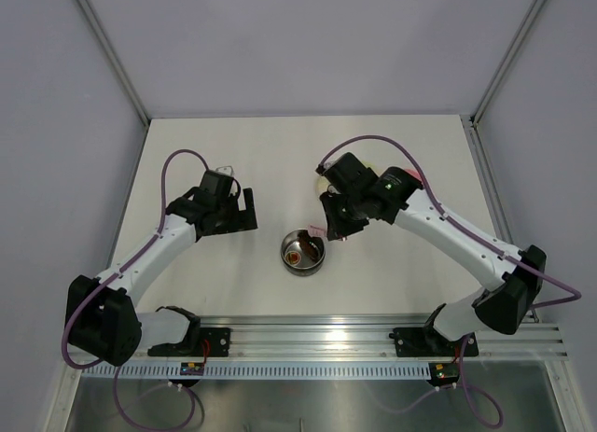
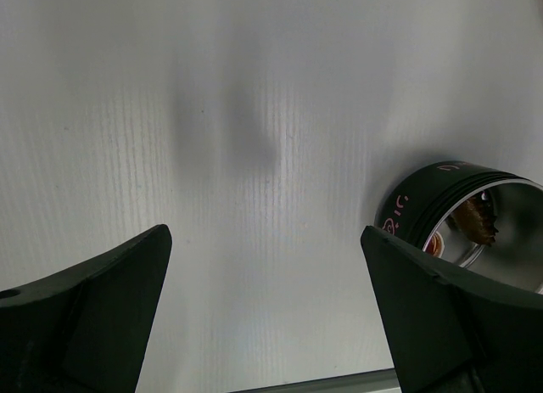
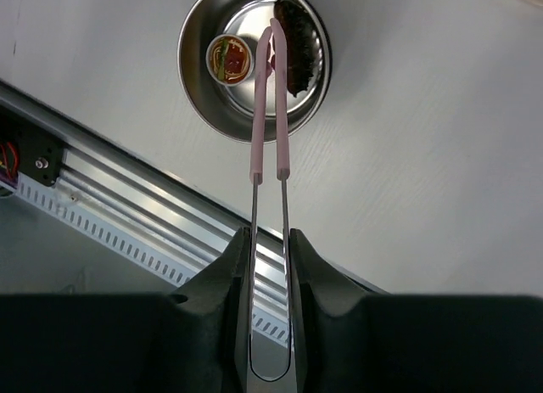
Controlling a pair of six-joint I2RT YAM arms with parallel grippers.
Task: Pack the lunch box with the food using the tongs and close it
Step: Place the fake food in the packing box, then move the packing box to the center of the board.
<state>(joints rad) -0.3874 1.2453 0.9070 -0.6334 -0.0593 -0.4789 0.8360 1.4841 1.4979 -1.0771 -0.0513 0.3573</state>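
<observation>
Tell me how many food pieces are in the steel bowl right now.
2. A small round piece sits on the bowl floor; a dark ridged piece lies against the wall beside the tongs tips. The tongs could hide a sliver more.

The left arm (image 1: 154,255) and the right arm (image 1: 457,236) are both built of white tubular links between bulky black joint housings, each with a black base bolted onto the aluminium rail (image 1: 317,337). A purple cable (image 1: 166,185) loops along each arm beyond the rail, and a small green light (image 1: 387,183) glows on the right arm's housing farthest from the rail. The left gripper (image 2: 265,233) has matte black, wedge-shaped fingers (image 2: 93,317).
</observation>
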